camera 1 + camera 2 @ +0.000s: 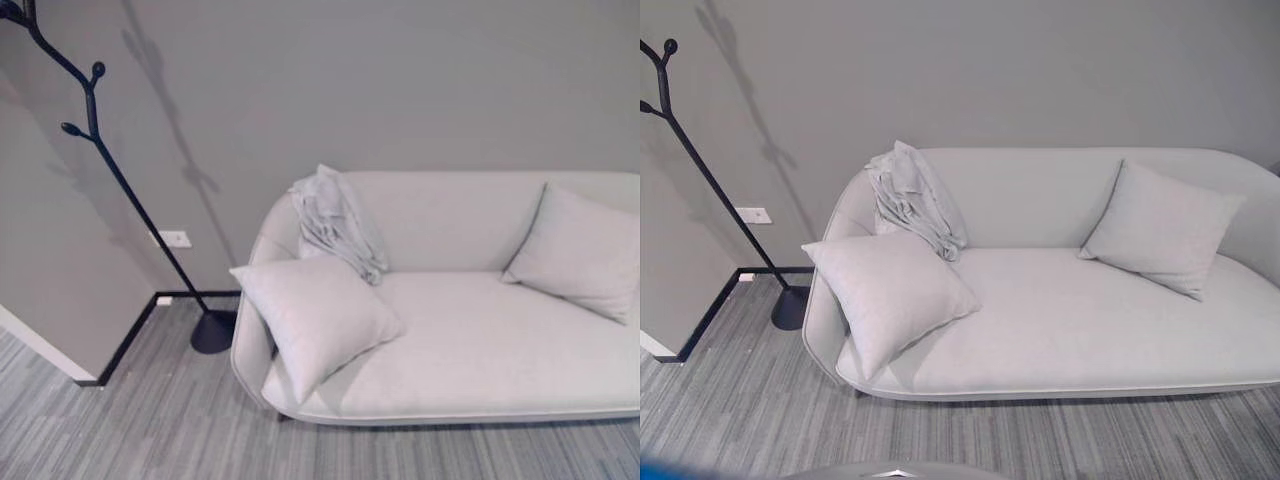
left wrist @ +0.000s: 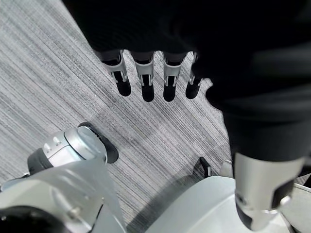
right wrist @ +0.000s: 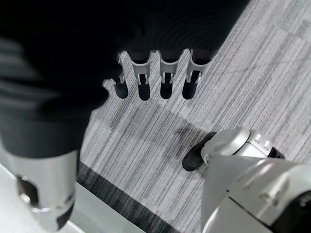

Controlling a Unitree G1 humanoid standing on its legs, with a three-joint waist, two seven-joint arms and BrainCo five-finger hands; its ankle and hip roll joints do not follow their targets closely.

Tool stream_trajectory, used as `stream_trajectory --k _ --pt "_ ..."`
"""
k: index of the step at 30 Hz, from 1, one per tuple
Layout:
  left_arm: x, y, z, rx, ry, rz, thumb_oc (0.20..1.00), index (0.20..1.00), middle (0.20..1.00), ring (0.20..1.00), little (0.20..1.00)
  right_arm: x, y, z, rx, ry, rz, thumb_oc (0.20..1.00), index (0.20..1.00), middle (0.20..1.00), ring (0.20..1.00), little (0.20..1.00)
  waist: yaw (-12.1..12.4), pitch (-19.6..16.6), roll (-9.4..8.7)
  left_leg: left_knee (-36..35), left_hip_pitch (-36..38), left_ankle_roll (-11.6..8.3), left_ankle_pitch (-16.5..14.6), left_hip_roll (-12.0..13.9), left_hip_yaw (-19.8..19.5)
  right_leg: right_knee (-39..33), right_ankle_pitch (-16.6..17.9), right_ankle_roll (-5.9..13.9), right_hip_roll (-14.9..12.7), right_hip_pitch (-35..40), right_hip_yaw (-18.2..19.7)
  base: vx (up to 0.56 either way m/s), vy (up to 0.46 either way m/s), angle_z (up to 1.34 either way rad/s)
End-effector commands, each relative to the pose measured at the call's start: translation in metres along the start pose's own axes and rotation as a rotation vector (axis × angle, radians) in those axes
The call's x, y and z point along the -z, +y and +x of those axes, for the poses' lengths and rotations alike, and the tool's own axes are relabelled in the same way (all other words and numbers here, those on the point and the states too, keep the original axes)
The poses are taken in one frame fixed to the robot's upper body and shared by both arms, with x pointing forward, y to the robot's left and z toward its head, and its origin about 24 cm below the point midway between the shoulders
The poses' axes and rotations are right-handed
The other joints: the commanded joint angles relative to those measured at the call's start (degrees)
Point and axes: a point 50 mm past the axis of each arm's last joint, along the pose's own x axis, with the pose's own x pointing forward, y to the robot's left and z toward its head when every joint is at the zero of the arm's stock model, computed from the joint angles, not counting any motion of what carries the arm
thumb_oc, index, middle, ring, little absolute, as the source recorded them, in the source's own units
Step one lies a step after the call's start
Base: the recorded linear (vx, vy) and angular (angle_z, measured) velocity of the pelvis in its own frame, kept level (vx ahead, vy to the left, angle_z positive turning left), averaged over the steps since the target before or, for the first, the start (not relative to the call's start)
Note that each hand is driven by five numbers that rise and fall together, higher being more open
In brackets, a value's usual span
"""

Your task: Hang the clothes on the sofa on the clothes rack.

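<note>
A pale grey garment (image 1: 338,222) lies crumpled over the backrest at the left end of the light grey sofa (image 1: 480,350), hanging down onto the seat behind a cushion. The black clothes rack (image 1: 110,170) with knobbed branches stands to the sofa's left, leaning in the picture, its round base (image 1: 213,331) on the floor by the wall. My left hand (image 2: 146,77) hangs over the striped carpet with straight fingers and holds nothing. My right hand (image 3: 155,77) hangs the same way, fingers straight and empty.
A large cushion (image 1: 315,315) leans at the sofa's left end below the garment; a second cushion (image 1: 578,252) rests at the right end. A wall corner with black skirting (image 1: 120,350) juts out left of the rack. Striped grey carpet (image 1: 760,420) lies before the sofa.
</note>
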Motion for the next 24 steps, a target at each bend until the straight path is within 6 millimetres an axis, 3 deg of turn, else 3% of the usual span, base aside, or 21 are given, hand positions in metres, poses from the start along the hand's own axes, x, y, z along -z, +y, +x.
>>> stream_trajectory --k 1,24 --pt "0.014 -0.001 -0.002 -0.028 0.054 -0.091 1.000 1.000 1.000 1.000 1.000 -0.002 -0.003 -0.001 0.050 0.021 0.044 1.000 1.000 1.000 1.000 1.000 -0.4 -2.4 0.99 -8.1 -5.5 -5.75 10.9 2.7 -8.2 -0.5 -4.3 5.96 -0.7 2.2 2.0 0.00 0.000 0.00" --pt "0.008 -0.011 0.000 0.028 0.054 0.087 1.000 1.000 1.000 1.000 1.000 0.006 0.012 0.000 -0.024 0.034 -0.208 1.000 1.000 1.000 1.000 1.000 0.2 -2.8 0.21 -8.1 -5.5 -5.98 11.0 2.9 -8.2 -0.5 -4.3 6.04 -1.0 2.2 1.2 0.00 0.000 0.00"
